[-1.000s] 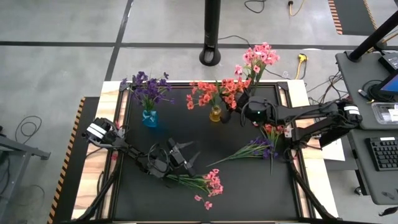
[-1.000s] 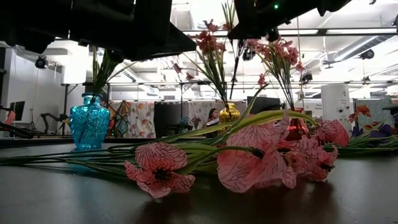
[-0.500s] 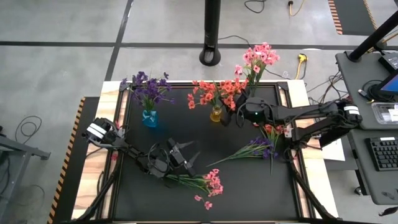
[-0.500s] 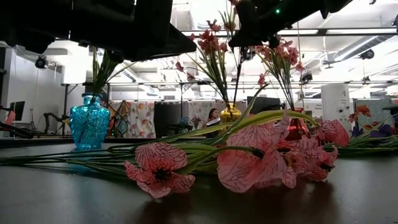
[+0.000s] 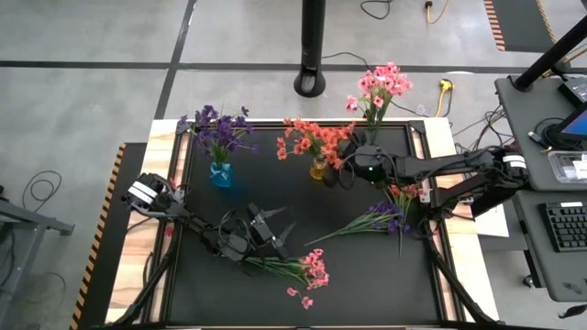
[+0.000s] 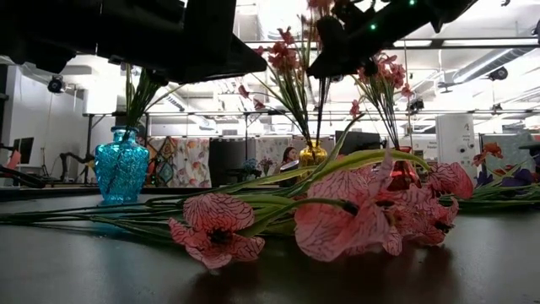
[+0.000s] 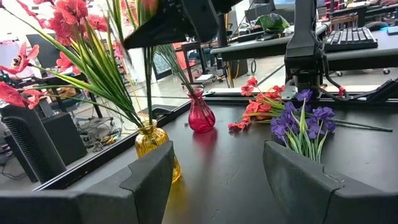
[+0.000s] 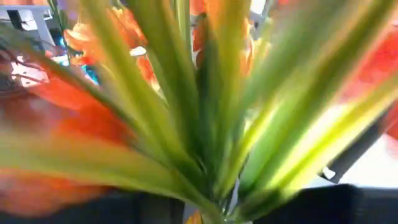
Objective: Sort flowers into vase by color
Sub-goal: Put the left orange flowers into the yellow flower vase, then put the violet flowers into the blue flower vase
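Note:
My right gripper is above the yellow vase, shut on an orange-red spray whose blossoms mingle with those standing in that vase. My left gripper is open and hovers beside the pink spray, which lies flat on the mat; in its wrist view the gap between its fingers holds nothing. Purple flowers stand in the blue vase and pink ones in the red vase. A purple spray and an orange-red one lie near the right edge. My right gripper pinches the orange-red spray's thin stem just below the leaves and blossoms. The fingers reach in from the table's right and slant downward, lying across the stem. The stem hangs upright below them, and its lower end reaches the yellow vase's mouth.
The three vases stand in a row along the mat's far edge. A black pole base stands beyond the table. The wooden frame borders the mat. Bare mat lies between the vases and the left gripper.
My right gripper has moved mainly down, lowering the orange-red spray to the yellow vase's mouth. The spray's blossoms now merge with those in that vase.

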